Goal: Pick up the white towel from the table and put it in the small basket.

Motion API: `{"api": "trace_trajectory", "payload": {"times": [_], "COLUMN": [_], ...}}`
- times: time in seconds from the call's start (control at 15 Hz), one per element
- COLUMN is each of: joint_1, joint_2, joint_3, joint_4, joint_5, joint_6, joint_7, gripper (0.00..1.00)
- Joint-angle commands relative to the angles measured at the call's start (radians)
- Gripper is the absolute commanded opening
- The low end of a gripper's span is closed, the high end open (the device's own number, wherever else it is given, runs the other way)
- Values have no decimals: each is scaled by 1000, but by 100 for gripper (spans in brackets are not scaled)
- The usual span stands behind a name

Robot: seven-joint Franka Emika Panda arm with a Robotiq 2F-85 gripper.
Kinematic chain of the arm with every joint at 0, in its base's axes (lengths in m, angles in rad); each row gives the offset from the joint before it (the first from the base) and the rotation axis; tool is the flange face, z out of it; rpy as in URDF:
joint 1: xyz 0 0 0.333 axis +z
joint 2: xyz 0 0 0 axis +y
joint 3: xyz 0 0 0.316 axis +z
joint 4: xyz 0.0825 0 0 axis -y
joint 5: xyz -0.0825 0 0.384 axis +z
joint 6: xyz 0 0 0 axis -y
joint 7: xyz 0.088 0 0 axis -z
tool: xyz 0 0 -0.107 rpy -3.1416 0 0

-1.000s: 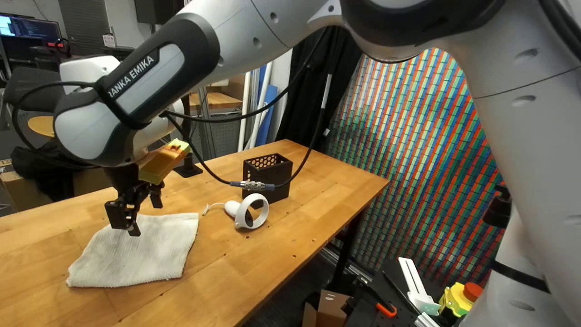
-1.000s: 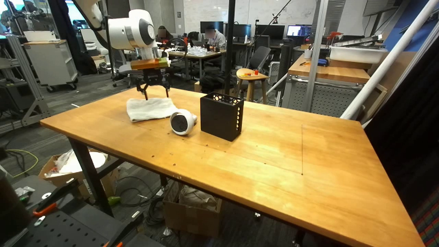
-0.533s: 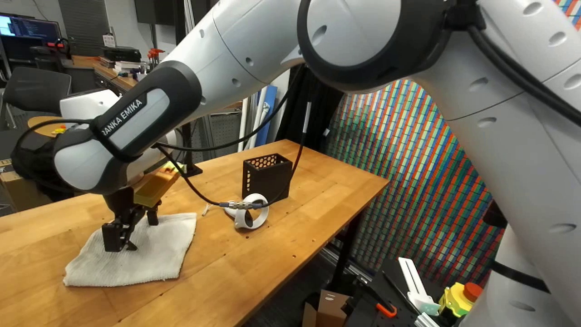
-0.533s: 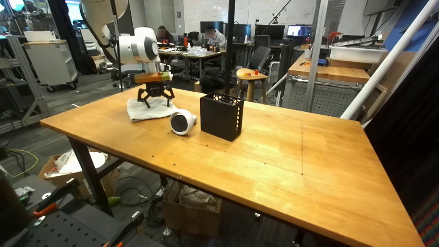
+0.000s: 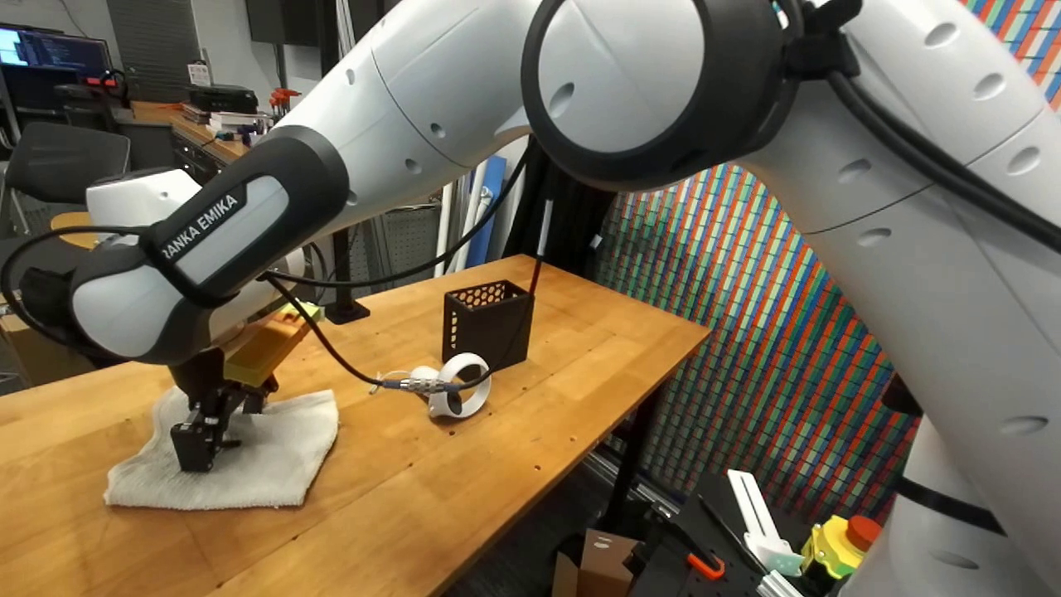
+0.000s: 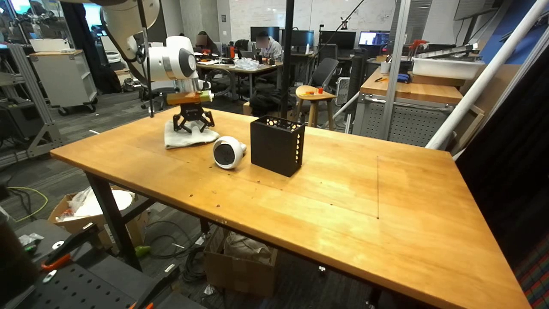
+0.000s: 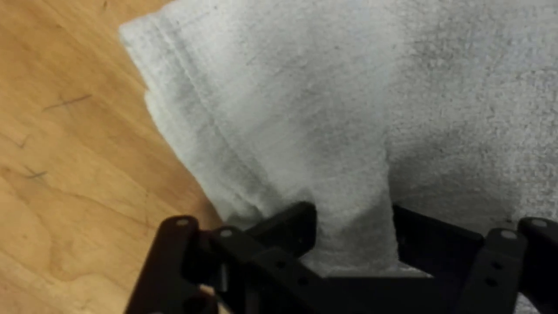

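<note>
The white towel lies spread on the wooden table, rumpled round the fingers. My gripper is down on it in both exterior views, its jaws only partly drawn together. From the wrist view, a raised fold of the towel fills the gap between the two black fingers, which still stand well apart; cloth touches or nearly touches both sides of my gripper. The small basket, black with a honeycomb-cut rim, stands upright apart from the towel; its inner floor is hidden.
A white ring-shaped controller lies between towel and basket. The arm's hanging cable crosses in front of the controller and basket in an exterior view. A dark upright post rises behind the table.
My gripper has come down onto the towel and its jaws have drawn closer together. A fold has risen between the fingers, and the towel's edges have shifted. Basket and controller stay put.
</note>
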Motion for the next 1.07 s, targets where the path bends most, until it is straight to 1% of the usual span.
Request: {"api": "trace_trajectory", "payload": {"times": [0.0, 0.07, 0.13, 0.33, 0.53, 0.8, 1.0], "joint_1": [21, 24, 26, 21, 10, -20, -55], "joint_2": [-29, -58, -88, -197, -299, -453, -575], "joint_3": [-9, -11, -12, -13, -16, -22, -29], "joint_4": [10, -7, -23, -82, -116, -181, -263], "joint_5": [10, 9, 9, 10, 11, 17, 23], "joint_6": [-26, -35, -47, -92, -148, -204, -214], "joint_7": [8, 15, 22, 43, 64, 78, 89], "gripper": [12, 4, 0, 0, 0, 0, 0]}}
